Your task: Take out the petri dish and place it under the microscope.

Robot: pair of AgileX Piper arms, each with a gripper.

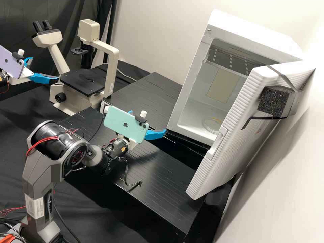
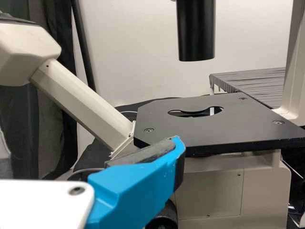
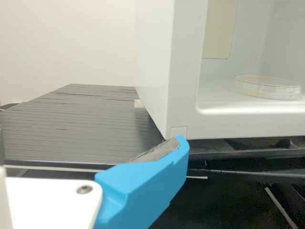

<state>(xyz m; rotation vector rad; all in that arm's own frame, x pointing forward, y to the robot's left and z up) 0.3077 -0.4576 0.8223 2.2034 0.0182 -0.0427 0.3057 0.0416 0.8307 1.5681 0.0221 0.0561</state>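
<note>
At the left edge of the high view my left gripper (image 1: 44, 77) is open beside the microscope (image 1: 112, 55). In the left wrist view a finger of this left gripper (image 2: 138, 183) stands in front of the black stage (image 2: 228, 126), which has an opening under the dark cylinder. My right gripper (image 1: 155, 134), open with nothing held, is by the lower front corner of the white chamber (image 1: 190, 72). The clear petri dish (image 1: 212, 125) lies flat on the chamber floor. In the right wrist view the dish (image 3: 269, 88) is beyond the finger of my right gripper (image 3: 143, 186).
The chamber's thick white door (image 1: 233, 135) stands swung open, with a black foam block (image 1: 273, 101) strapped to it. A ribbed black platform (image 1: 155, 168) spreads below and in front of the chamber. Microscope eyepieces (image 1: 42, 26) rise at the far left. A dark cable hangs from the right arm.
</note>
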